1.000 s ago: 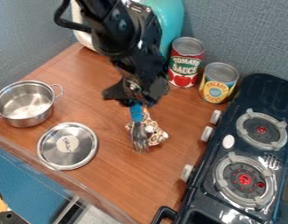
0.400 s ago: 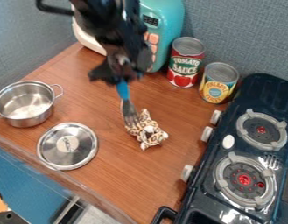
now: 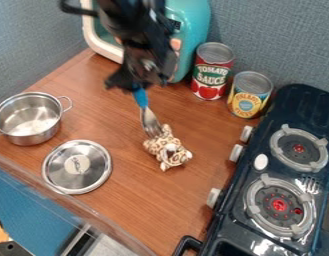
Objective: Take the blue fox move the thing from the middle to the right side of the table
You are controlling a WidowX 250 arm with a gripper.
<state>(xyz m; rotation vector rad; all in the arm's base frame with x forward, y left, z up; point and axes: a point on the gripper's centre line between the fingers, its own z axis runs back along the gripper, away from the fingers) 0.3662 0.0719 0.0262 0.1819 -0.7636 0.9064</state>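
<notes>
Black gripper point(image 3: 134, 86), one: upper part of the frame, left of centre, hanging from a black arm point(image 3: 130, 25) that enters at the top edge; clamped on the blue handle of a fork.

Fork point(image 3: 150, 121), one: blue handle, metal head; held aslant above the table, tines pointing down and slightly to the right, toward the middle of the frame. Tines at the upper left side of the plush toy; contact between the two cannot be told.

Plush toy point(image 3: 169, 151), one: cream with brown spots; lying on the wooden table point(image 3: 153, 200) at the middle of the frame, between lid and stove.

Pot point(image 3: 33, 138), one: metal, two handles, upright, lidless; left edge of the frame.

Lid point(image 3: 95, 172), one: round, metal, pale disc at its centre; flat on the table, lower left, near the pot.

Cans, two, upright, upper right of centre: a red one point(image 3: 210, 75) and, just beside it, a yellow one point(image 3: 248, 102).

Teal appliance point(image 3: 195, 30), one: top of the frame, behind the arm.

Stove point(image 3: 227, 220), one: dark, two round burners, pale knobs along its left side; right side of the frame
</notes>
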